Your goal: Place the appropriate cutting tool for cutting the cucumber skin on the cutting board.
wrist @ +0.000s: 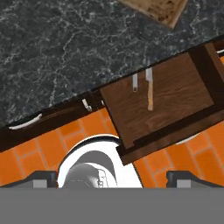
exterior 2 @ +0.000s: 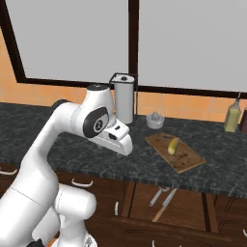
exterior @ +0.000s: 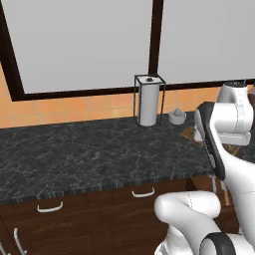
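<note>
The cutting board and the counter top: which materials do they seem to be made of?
The cutting board looks like matte brown wood, with visible grain. The counter top looks like polished dark stone, perhaps marble or granite, judging by its pale veins.

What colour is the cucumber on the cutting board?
Yellow-green; the cucumber shows best in the right base view, on the brown cutting board.

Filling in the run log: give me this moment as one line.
gripper: open, holding nothing | drawer: open, two utensils inside | cucumber: on cutting board | stage: tool not yet picked
</note>
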